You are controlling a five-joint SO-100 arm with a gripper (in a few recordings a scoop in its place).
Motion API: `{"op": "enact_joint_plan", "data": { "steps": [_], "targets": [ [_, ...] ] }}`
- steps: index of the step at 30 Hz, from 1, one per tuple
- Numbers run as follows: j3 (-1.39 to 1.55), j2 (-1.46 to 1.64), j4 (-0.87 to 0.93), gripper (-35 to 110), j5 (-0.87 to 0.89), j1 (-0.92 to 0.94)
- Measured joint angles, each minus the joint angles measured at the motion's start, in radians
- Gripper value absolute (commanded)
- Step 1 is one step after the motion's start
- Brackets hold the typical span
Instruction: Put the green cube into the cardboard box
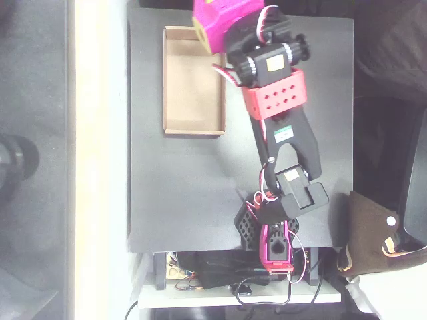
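My one feed, the overhead view, looks straight down from fairly high, taking in the whole dark table [187,193], floor at left, clutter right.

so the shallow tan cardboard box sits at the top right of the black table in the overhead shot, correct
Not quite. The shallow tan cardboard box sits toward the top left of the black table, not the top right. The overhead view shows it to the left of the robot arm.
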Motion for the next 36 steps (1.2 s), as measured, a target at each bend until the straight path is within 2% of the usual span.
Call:
{"op": "enact_joint_plan", "data": {
  "steps": [27,36],
  "targets": [
    [0.000,-0.357,0.000,1,0.008,-0.080],
    [0.198,-0.359,0.000,1,0.012,-0.094]
  ]
}}
